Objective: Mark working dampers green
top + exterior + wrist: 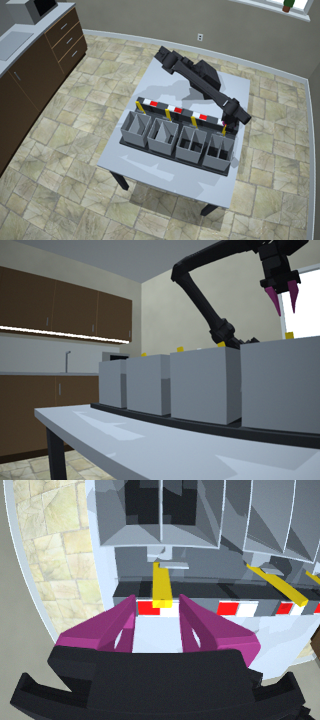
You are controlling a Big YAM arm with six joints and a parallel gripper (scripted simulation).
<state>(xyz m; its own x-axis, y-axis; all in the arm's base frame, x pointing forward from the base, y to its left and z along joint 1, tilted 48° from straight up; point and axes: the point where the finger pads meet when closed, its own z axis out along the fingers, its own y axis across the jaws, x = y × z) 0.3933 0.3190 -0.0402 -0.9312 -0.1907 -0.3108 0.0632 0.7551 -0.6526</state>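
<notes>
My gripper (286, 314) (157, 601) is partly open and empty, above the rightmost yellow lever (224, 130) (289, 335) (161, 585). Four grey box dampers stand in a row: leftmost (133, 138), second (160, 145), third (187, 153) and rightmost (215, 164). In the top view the left two blades look slanted; the right two run down the middle. The sliders show red windows (153, 103) (177, 110) (203, 117) beside white covers (146, 101) (171, 107) (196, 114). The rightmost slider's red window (148, 608) shows in the wrist view, its white cover (169, 609) beside it. No green shows.
Three other yellow levers (140, 107) (168, 114) (194, 122) stand between dampers and sliders. The dampers stand on a dark base (206, 428) on the pale table (155, 178). The arm reaches over the table from behind the sliders.
</notes>
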